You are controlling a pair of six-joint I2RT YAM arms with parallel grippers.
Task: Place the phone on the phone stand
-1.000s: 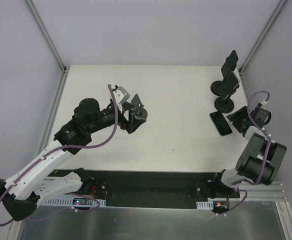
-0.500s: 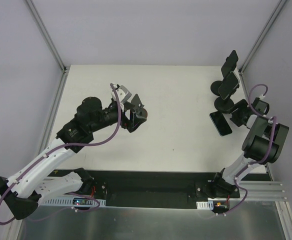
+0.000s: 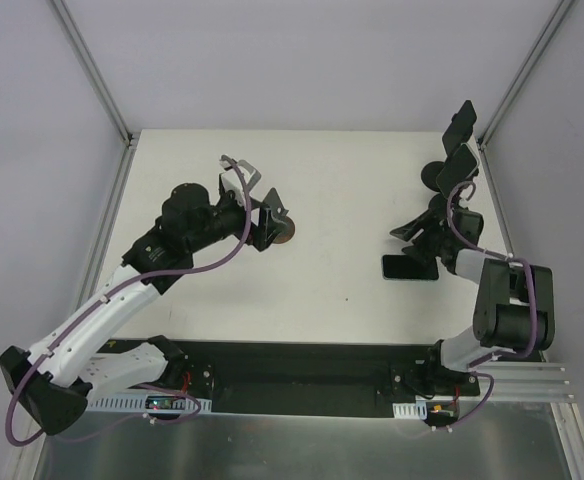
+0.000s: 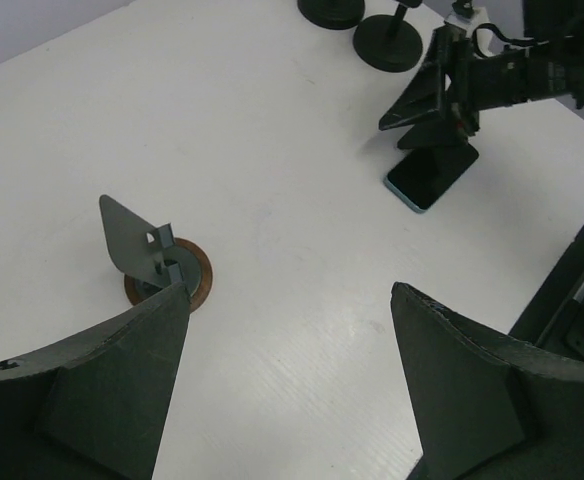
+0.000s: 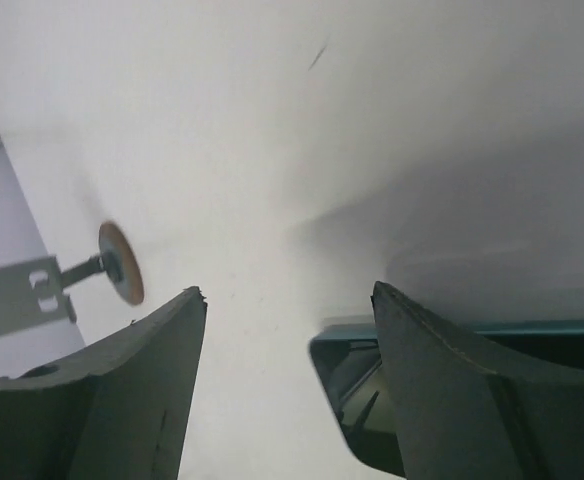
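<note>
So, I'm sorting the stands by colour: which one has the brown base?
The stand by the left end effector: grey plate, round brown base. Both far-right stands are all black.

White table (image 3: 352, 200) inside pale grey walls (image 3: 302, 60), metal posts (image 3: 92, 70) at both far corners

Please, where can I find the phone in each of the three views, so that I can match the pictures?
Top external: the phone lies flat on the table, right of the middle.
Left wrist: the phone is at the upper right.
Right wrist: only a teal-rimmed corner of the phone shows, at the bottom edge.
Shared landmark: the brown-based stand.
</note>
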